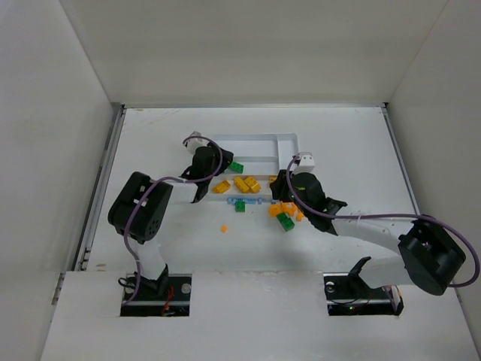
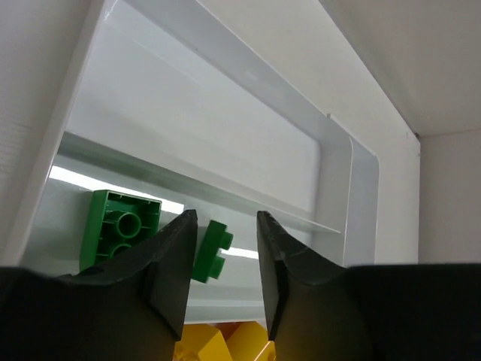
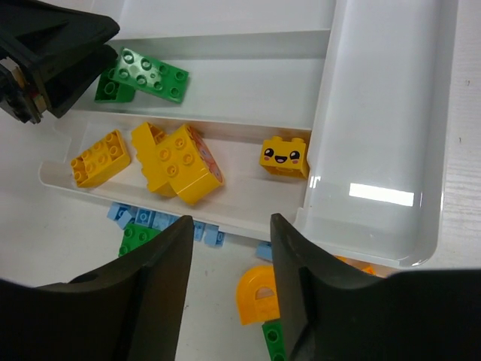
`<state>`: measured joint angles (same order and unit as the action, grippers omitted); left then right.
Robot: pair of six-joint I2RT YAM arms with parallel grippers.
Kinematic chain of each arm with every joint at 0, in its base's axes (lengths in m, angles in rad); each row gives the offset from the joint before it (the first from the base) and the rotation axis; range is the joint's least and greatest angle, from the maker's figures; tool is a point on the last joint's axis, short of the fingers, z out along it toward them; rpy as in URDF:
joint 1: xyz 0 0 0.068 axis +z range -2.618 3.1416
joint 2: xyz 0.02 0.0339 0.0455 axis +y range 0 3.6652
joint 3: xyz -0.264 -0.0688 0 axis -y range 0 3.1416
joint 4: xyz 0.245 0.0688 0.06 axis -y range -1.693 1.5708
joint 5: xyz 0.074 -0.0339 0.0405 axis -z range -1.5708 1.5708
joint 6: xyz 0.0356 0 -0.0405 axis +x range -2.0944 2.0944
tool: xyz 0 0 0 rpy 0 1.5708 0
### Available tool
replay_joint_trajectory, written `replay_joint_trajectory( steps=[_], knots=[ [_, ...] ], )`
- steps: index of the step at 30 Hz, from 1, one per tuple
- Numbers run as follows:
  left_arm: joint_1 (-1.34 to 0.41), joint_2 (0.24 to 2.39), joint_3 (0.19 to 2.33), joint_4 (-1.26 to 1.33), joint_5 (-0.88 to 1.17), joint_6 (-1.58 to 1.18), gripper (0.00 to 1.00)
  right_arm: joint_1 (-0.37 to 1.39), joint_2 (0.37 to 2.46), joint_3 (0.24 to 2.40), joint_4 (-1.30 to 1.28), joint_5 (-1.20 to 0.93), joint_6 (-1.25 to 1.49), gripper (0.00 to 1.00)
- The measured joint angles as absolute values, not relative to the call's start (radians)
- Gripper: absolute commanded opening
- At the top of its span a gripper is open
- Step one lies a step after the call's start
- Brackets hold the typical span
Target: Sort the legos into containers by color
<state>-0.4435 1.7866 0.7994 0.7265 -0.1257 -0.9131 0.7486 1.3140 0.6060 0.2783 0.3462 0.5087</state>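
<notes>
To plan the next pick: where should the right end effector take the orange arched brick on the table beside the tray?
Grip the orange arched brick from above on its two side edges: it seems to lie flat, and a green brick crowds its near edge.

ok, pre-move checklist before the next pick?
1. Left gripper jaws apart, empty: ok.
2. Right gripper jaws apart, empty: ok.
3. Green bricks in middle section: not ok; some lie on the table.
4. Yellow bricks in nearest section: ok.
5. All bricks sorted: not ok; orange arch, light blue bricks and some green bricks lie outside the tray.
</notes>
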Motion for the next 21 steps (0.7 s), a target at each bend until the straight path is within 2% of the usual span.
replay_joint_trajectory(
  steps=[3, 6, 8, 9, 10, 11, 12, 14, 17, 21],
  knots=[
    [-0.445, 1.781, 0.797, 0.729, -0.141, -0.910, 0.50, 0.749, 1.314, 0.606, 0.278, 0.351, 0.500, 0.56],
    [-0.446, 1.754, 0.785, 0.728, -0.153, -0.897, 0.53, 0.749, 1.314, 0.606, 0.278, 0.358, 0.492, 0.53],
    [-0.447, 1.718, 0.765, 0.724, -0.165, -0.886, 0.53, 0.749, 1.311, 0.606, 0.274, 0.360, 0.482, 0.44],
    [-0.450, 1.692, 0.750, 0.719, -0.172, -0.878, 0.52, 0.751, 1.306, 0.606, 0.270, 0.361, 0.479, 0.36],
    [-0.451, 1.660, 0.731, 0.714, -0.181, -0.868, 0.51, 0.757, 1.298, 0.606, 0.261, 0.366, 0.476, 0.24],
    [-0.454, 1.623, 0.711, 0.710, -0.189, -0.859, 0.50, 0.767, 1.284, 0.605, 0.248, 0.370, 0.476, 0.18],
    [-0.458, 1.587, 0.693, 0.706, -0.195, -0.849, 0.48, 0.784, 1.264, 0.603, 0.228, 0.379, 0.483, 0.18],
    [-0.474, 1.503, 0.651, 0.705, -0.203, -0.825, 0.46, 0.830, 1.214, 0.587, 0.190, 0.406, 0.508, 0.24],
    [-0.515, 1.389, 0.591, 0.709, -0.204, -0.791, 0.45, 0.920, 1.130, 0.541, 0.105, 0.461, 0.568, 0.51],
    [-0.588, 1.298, 0.509, 0.712, -0.198, -0.760, 0.44, 1.002, 1.092, 0.516, -0.067, 0.517, 0.650, 0.63]
  ],
)
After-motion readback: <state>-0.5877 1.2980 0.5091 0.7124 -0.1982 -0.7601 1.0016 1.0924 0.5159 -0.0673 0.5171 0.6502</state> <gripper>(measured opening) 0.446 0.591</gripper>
